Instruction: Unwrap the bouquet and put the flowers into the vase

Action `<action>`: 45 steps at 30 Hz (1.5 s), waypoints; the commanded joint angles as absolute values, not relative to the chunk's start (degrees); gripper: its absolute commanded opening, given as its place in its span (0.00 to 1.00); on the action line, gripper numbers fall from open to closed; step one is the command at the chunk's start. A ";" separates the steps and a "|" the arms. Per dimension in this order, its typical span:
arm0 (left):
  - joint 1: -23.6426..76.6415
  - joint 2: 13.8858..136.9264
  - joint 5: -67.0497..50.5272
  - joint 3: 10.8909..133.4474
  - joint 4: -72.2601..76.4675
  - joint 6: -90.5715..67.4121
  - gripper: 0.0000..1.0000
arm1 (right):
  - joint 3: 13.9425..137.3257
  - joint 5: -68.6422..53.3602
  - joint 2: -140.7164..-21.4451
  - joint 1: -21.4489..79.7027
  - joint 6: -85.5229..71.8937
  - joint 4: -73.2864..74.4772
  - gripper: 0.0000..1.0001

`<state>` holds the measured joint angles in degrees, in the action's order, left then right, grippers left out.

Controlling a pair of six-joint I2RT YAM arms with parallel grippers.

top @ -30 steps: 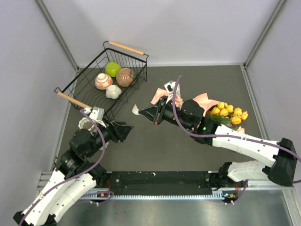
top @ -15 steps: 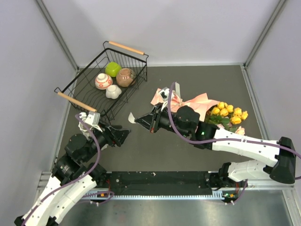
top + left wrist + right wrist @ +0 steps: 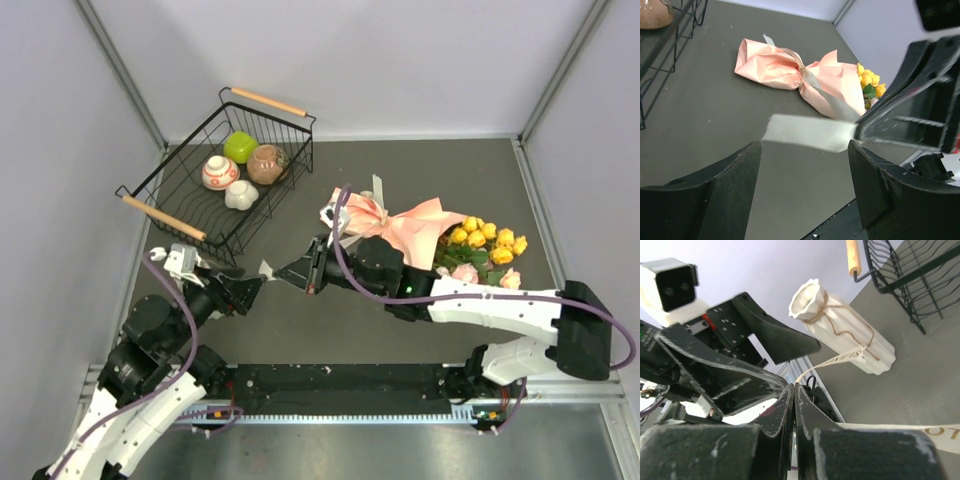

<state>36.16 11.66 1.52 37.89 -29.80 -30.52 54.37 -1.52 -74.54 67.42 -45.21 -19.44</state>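
Pinched tight in the right gripper (image 3: 794,390): the cream ribbon (image 3: 810,132). Spread wide around its tail, untouching: the left gripper (image 3: 804,150). Centre-right, tied: the bouquet (image 3: 405,225); left, beside the wire basket (image 3: 268,101): the vase (image 3: 840,330). May drag it whole rather than undo the knot, if bound tight.

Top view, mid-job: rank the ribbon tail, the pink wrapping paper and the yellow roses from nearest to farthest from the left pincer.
1. ribbon tail: just right of the left pincer, pinched in the right pincer.
2. pink wrapping paper: mid-table, further to the right.
3. yellow roses: far right, beyond the paper.
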 commanded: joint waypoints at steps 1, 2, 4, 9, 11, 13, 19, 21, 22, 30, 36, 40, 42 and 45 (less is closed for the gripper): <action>36.39 9.85 4.57 40.96 -31.46 -28.83 0.76 | 52.65 -6.67 -78.21 68.64 -51.58 -29.25 0.00; 36.39 9.67 4.74 41.04 -31.73 -28.83 0.76 | 52.39 -7.38 -78.83 68.64 -52.11 -30.22 0.00; 36.39 9.14 4.92 41.22 -31.82 -28.65 0.77 | 52.30 -7.65 -80.24 68.73 -52.82 -30.85 0.00; 36.30 9.23 5.18 41.48 -31.99 -28.39 0.77 | 49.22 -8.52 -83.75 69.52 -56.33 -36.02 0.00; 36.39 9.40 5.36 41.49 -31.99 -28.04 0.78 | 48.43 -9.49 -86.38 70.13 -57.21 -38.40 0.00; 36.30 9.58 5.45 41.66 -31.99 -27.86 0.79 | 47.82 -9.67 -87.88 71.18 -58.01 -39.90 0.00; 36.30 12.12 3.61 41.66 -30.94 -28.12 0.83 | 45.79 -9.41 -91.67 71.63 -58.01 -41.22 0.09; 36.30 14.05 2.64 41.31 -29.54 -28.56 0.85 | 45.44 -9.23 -89.84 70.41 -55.04 -37.90 0.20; 36.30 14.85 2.38 41.13 -29.01 -28.65 0.86 | 45.27 -8.62 -88.26 69.44 -53.98 -35.88 0.29; 36.30 28.98 -4.12 37.62 -15.33 -29.88 0.91 | 45.25 6.49 -70.58 54.77 -37.54 -7.96 0.64; 36.30 48.58 -12.03 37.88 -3.45 -30.94 0.87 | 50.79 3.00 -75.83 36.26 -33.32 -6.06 0.66; 36.39 62.46 -18.70 40.95 2.80 -31.73 0.80 | 60.08 -2.18 -85.32 28.58 -32.70 -5.36 0.67; 36.47 70.46 -22.75 44.81 2.91 -31.99 0.77 | 65.70 -5.88 -92.00 25.33 -31.82 -3.27 0.67; 37.26 77.33 -25.66 48.77 3.95 -32.87 0.76 | 72.30 -10.71 -100.26 22.86 -28.48 -0.53 0.68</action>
<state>36.36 72.36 -18.02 42.81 -3.46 -31.62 63.33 -2.96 -93.14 25.85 -33.32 -4.19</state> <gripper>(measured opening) 0.765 0.672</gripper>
